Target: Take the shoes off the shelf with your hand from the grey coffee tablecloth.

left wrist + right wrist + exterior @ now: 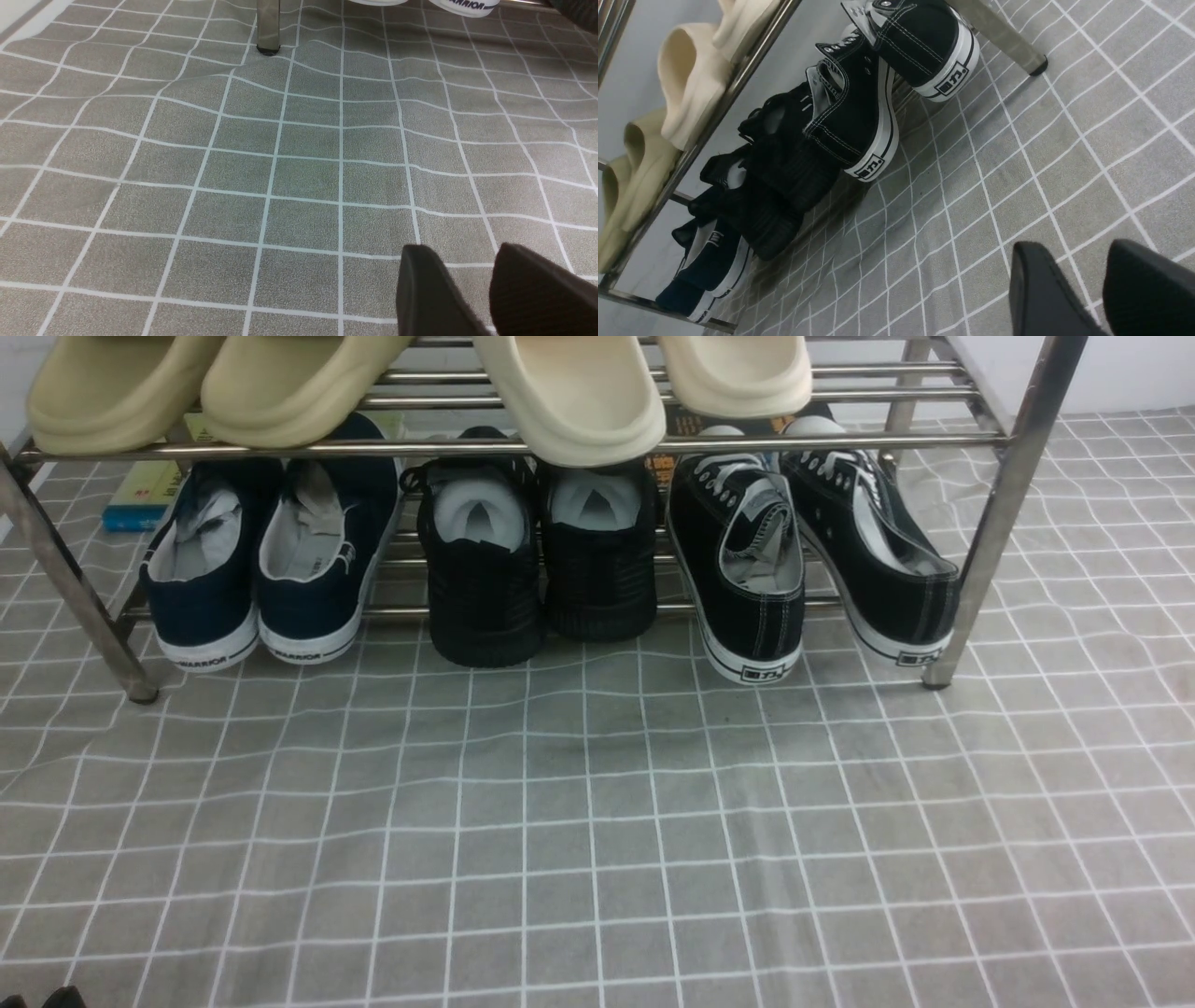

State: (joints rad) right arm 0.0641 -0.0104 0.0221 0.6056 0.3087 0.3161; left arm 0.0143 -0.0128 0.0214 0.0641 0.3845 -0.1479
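Pickup hasn't started: I see both black canvas sneakers on the shelf at frame right, my left end effector and right end effector open, empty.

Left tool, jaws apart, empty, right tool, jaws apart, empty

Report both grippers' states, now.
Left gripper: open, holding nothing.
Right gripper: open, holding nothing.
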